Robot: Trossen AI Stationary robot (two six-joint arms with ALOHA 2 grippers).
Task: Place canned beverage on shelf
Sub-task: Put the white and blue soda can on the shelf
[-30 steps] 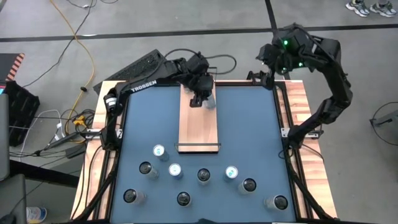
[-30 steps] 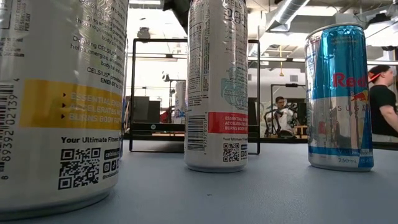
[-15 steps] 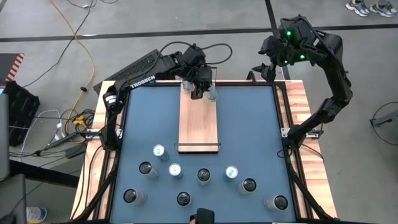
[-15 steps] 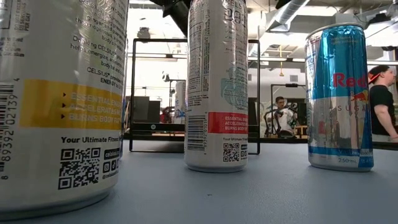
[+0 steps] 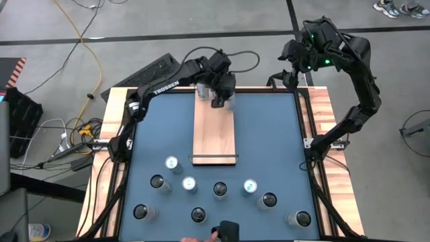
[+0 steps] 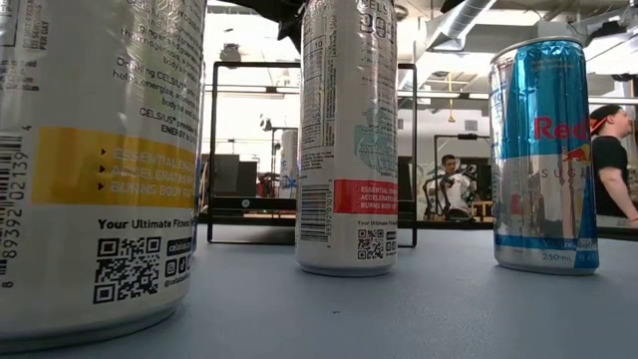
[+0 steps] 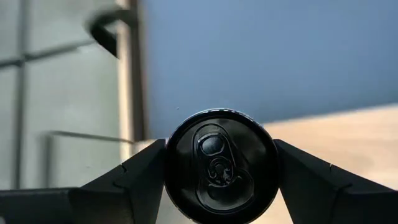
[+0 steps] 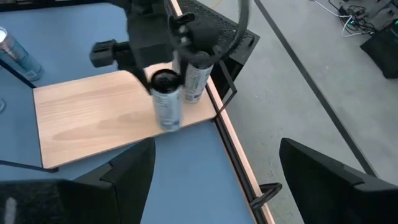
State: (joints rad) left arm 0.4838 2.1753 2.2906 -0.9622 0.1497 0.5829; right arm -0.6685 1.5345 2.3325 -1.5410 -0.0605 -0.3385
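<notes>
A black-topped canned beverage (image 8: pixel 166 99) is in my left gripper (image 7: pixel 221 180), which is shut on it over the far end of the shelf (image 5: pixel 215 131), a light-wood board with a black rail (image 5: pixel 215 159) at its near end. A second can (image 8: pixel 196 78) stands right beside it on the board's far corner. Whether the held can's base touches the board, I cannot tell. My right gripper (image 8: pixel 211 180) hangs open and empty, high over the table's far right corner. My left gripper pinches the can between its two fingers (image 7: pixel 140 174), one on each side of the wall just under the top rim (image 7: pixel 174 163). The fingers come from the table's left, slanting down. The can stands about upright below them, its top (image 7: pixel 217 158) facing up.
Several more cans (image 5: pixel 189 183) stand on the blue table (image 5: pixel 269 134) in its near half; three of them loom in the low view (image 6: pixel 349 140). A dark object (image 5: pixel 228 232) shows at the near edge. People (image 6: pixel 610 165) are in the room behind.
My left gripper has carried the can along the shelf toward the table's far edge and a little down, still shut on it and keeping it upright. At the near edge a dark object has come into view.
</notes>
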